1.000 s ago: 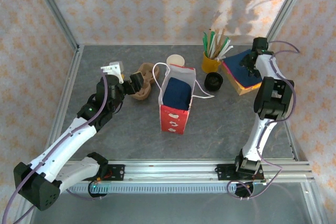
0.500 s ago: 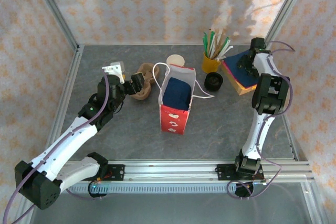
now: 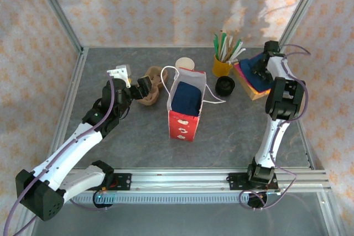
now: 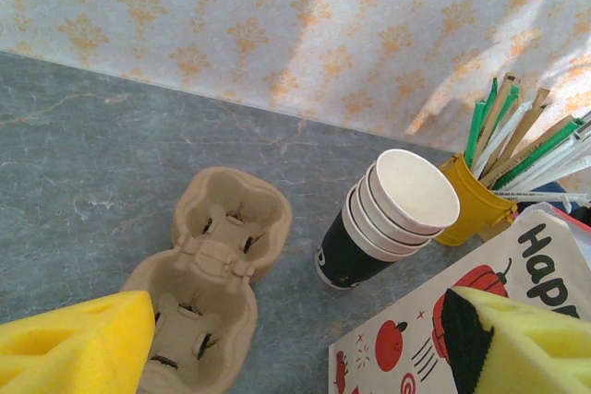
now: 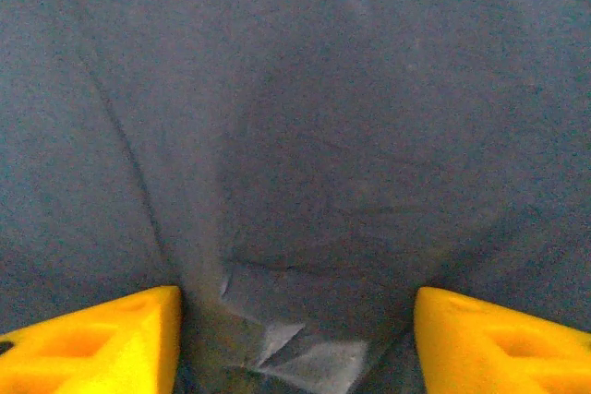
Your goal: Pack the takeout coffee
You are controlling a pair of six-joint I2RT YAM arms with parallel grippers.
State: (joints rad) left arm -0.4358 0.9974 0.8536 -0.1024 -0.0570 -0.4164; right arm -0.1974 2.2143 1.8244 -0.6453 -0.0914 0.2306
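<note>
The takeout coffee cup (image 3: pixel 185 63), looking like a nested stack in the left wrist view (image 4: pixel 388 219), is standing near the middle of the table's (image 3: pixel 232 131) far edge. It is sitting just behind the red paper bag (image 3: pixel 182 125), between the cardboard cup carrier (image 4: pixel 217 274) and the yellow mug of sticks (image 3: pixel 222 66). The left gripper (image 3: pixel 145 87) is hovering over the carrier, jaws apart and gripping nothing. Toward the far right corner, the right gripper (image 5: pixel 295 320) is pressing onto a dark blue napkin (image 5: pixel 295 136), jaws apart, the napkin wrinkling between them.

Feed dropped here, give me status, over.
Left gripper open over carrier. Right gripper open on blue napkins. Cups untouched, beside bag. Way to cups looks open.
</note>
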